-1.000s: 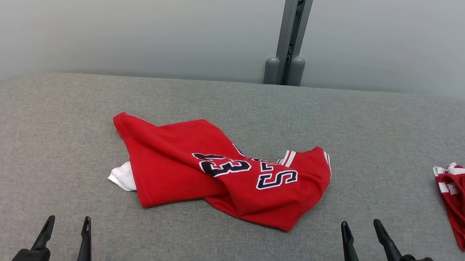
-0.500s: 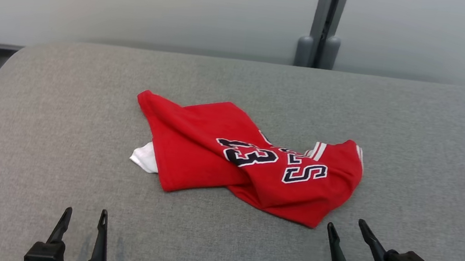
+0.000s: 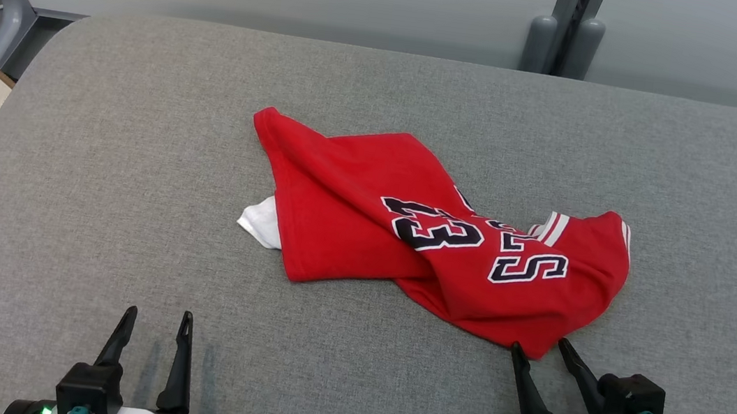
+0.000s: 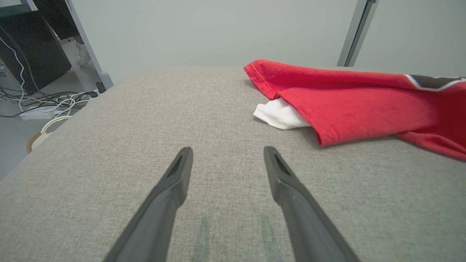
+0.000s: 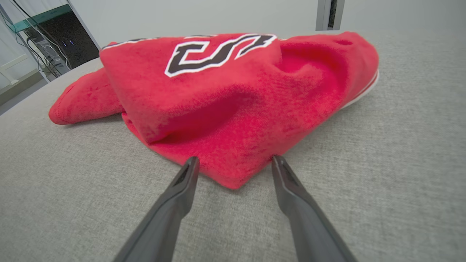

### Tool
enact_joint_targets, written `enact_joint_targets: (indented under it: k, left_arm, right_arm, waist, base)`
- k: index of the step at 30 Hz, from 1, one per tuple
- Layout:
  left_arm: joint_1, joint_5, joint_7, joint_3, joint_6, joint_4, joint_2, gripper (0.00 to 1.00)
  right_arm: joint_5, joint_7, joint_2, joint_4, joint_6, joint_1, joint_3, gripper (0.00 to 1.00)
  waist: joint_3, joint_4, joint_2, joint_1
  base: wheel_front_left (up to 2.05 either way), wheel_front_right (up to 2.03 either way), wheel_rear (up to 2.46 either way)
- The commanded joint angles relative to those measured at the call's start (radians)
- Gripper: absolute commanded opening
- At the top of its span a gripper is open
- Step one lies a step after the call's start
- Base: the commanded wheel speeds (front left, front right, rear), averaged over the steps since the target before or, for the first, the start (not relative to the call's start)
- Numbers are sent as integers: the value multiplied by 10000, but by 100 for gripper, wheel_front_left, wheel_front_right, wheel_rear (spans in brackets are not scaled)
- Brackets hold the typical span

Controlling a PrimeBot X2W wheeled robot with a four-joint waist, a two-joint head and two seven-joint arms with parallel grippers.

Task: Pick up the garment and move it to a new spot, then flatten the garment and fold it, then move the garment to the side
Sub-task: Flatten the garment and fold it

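Quick note from my remote session. Both arms sat low at the near edge of the grey padded table (image 3: 134, 171), fingers pointing away from the robot and almost flat along the surface.

The left gripper (image 3: 159, 311) was spread wide with nothing in it, over bare cloth and well clear of the garment (image 3: 356, 191). In its wrist view the red hem lay up and to the right of the fingertips (image 4: 186, 154).

The right gripper (image 3: 540, 344) was also splayed all the way with nothing held. It was angled a bit to the left, with its tips right at the garment's nearest corner. In the right wrist view that red corner poked into the gap between the two fingers (image 5: 182, 189). I couldn't tell whether either finger actually touched the fabric.

The garment itself was a red jersey, crumpled and folded over itself around the middle of the table. A bit of white cloth (image 3: 260, 222) stuck out from under its left edge, and there was white striped trim (image 3: 552, 227) near the right end.

As for writing, a dark "23" (image 3: 436, 228) with white outlines was readable, sideways from the head camera. Beside it were more characters, one of which could have been an S or a 5. I saw no brand tag I could read.
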Motion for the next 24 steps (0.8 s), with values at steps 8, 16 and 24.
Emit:
enact_joint_targets:
  k: [8,16,24]
  left_arm:
    - [-274,-107,-17,-69,120,0,31,100]
    - [-264,-172,-17,-113,91,55,29,100]
    - [-215,-264,-17,-379,40,119,33,100]
  right_arm:
    - [279,4,-55,97,1,-244,309,0]
    - [776,4,-52,-1648,1,-510,122,0]
    - [264,4,-597,-3492,1,-1959,-260,0]
  waist:
    - [135,7,0,0]
    - [-58,-140,0,0]
    - [-296,31,0,0]
  base:
    - [0,0,0]
    - [0,0,0]
    - [0,0,0]
